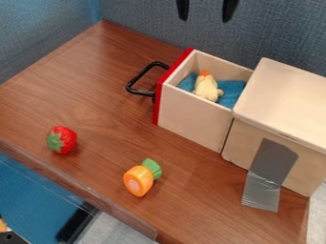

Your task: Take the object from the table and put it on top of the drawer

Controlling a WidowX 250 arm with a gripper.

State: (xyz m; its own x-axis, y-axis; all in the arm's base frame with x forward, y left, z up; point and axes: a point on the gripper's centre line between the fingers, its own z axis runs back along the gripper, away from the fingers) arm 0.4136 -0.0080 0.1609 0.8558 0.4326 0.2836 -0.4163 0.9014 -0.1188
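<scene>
Noted claw (206,13) at 12 o'clock, spread and empty, presumably in readiness for a pick. Found drawer (192,119) at 1 o'clock, pulled out with chick (206,88) on cloth (231,90) inside, and box (286,100) at 3 o'clock, taped to table (83,86), likely against sliding. Logged strawberry (66,138) near 9 o'clock and carrot (137,181) near 6 o'clock, loose and apart on table, likely for grasping room; cannot tell from task wording which to lift.

The wood-grained brown desk (89,90) bears a red toy strawberry (66,138), an orange toy carrot (138,180) with its green top slanting up, and a pale wooden cabinet (286,102) with its red-fronted drawer (194,116) pulled out. Gray tape (272,162) runs from the cabinet's side onto the wood.
</scene>
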